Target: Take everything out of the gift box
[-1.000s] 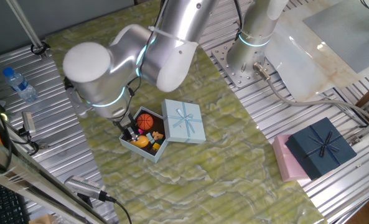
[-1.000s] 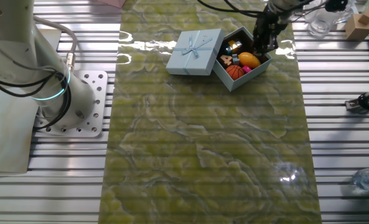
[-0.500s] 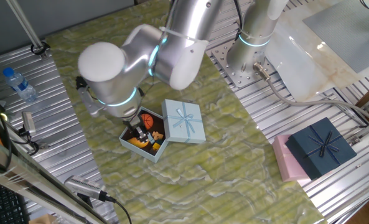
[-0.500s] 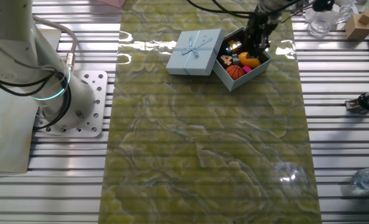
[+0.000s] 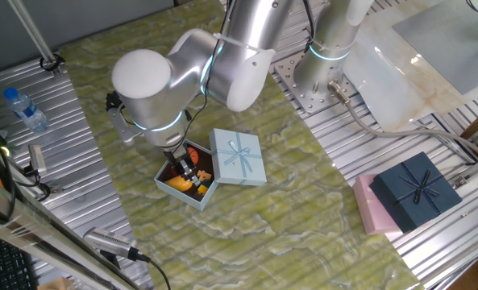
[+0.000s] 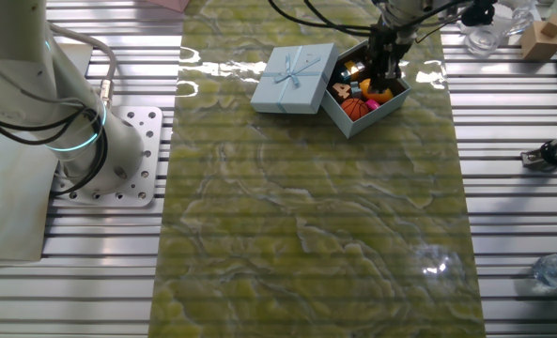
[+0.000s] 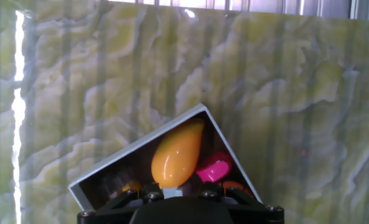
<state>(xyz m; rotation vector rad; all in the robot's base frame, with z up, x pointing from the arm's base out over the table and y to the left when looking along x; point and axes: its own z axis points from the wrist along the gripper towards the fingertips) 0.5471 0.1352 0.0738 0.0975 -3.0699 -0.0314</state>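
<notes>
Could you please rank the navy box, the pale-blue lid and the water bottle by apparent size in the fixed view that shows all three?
1. Navy box, largest.
2. Pale-blue lid, somewhat smaller.
3. Water bottle, clearly smallest.

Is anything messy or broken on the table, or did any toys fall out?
Nothing stands out. The toys, like the basketball and the mango, all sit inside the gift box. Its lid lies flat beside it, touching one side, and the gripper reaches into the box.

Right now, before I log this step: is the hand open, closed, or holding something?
Hand: down inside the gift box among the toys; it is partly open.
</notes>
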